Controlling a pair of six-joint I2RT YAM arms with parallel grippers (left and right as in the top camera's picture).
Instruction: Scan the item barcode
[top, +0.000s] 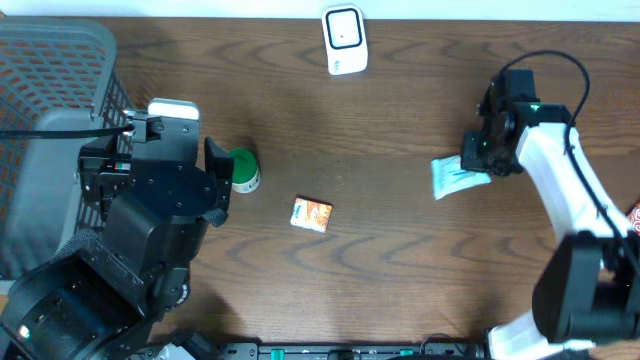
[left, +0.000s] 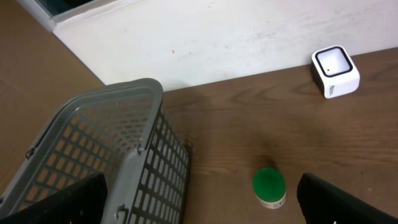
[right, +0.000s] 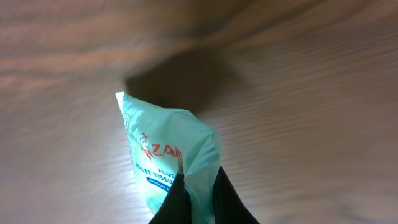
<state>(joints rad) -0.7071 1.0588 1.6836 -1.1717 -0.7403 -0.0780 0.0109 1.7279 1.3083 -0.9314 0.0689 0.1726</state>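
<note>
Tissue pack (top: 455, 178) at 3 o'clock, pinched by one thin edge in right gripper (top: 478, 162), could slip before scanner (top: 344, 38) at 12 o'clock; left gripper (left: 205, 202) open.

1. The overhead camera hangs well above the worktop (top: 400, 120) and looks straight down, taking in its whole width. The wall edge runs along the top of the view, and the arms enter from the bottom.
2. The left wrist camera sits at middle height, tilted forward and down towards the wall. The left jaws' dark tips fill its bottom corners.
3. The right wrist camera faces down at the worktop from very near. The right jaws' tips rise from its bottom edge.
4. Overhead and left wrist share the basket (top: 40, 120), the green-lidded jar (top: 243, 168) and the white scanner (top: 344, 38).
5. Overhead and right wrist share the tissue packet (top: 455, 177) and the wood around it.
</note>
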